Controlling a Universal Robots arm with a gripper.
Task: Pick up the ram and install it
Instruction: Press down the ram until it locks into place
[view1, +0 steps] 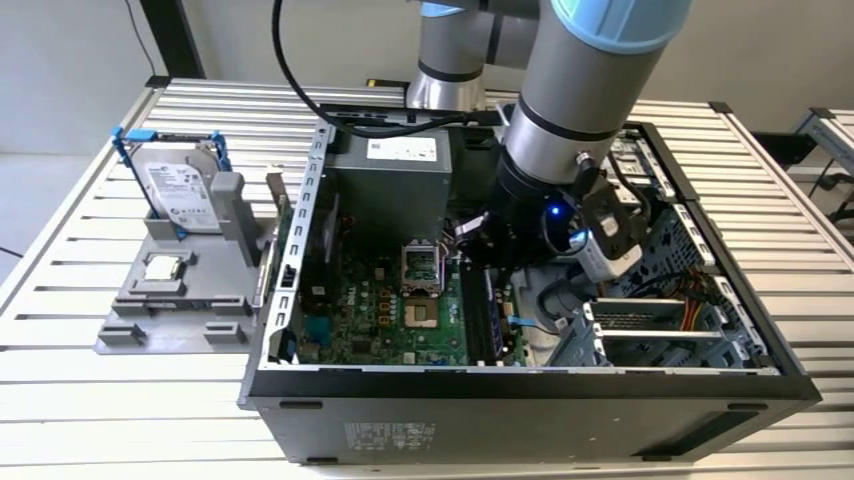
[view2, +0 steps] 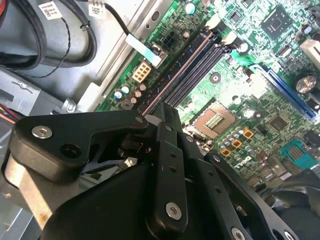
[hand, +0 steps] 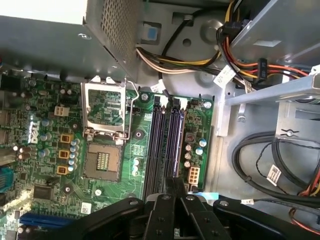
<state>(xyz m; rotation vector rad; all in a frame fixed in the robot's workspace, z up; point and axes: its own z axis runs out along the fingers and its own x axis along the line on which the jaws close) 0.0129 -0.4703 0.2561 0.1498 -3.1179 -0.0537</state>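
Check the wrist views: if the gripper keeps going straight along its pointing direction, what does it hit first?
Most likely the memory slots on the motherboard: the gripper points down at their near end in both wrist views. Nothing visible lies between, though depth is hard to judge.

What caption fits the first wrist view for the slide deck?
Claw poised over the motherboard's memory slots, beside the open, empty processor socket inside the computer case.

Green motherboard (hand: 45, 150): open CPU socket (hand: 102, 162), its metal frame (hand: 105, 107) raised. Beside it, dark memory slots (hand: 165, 145). Black claw (hand: 172, 187) over the slots' near end. Coloured cables (hand: 250, 55) and metal bay (hand: 280, 95) alongside.
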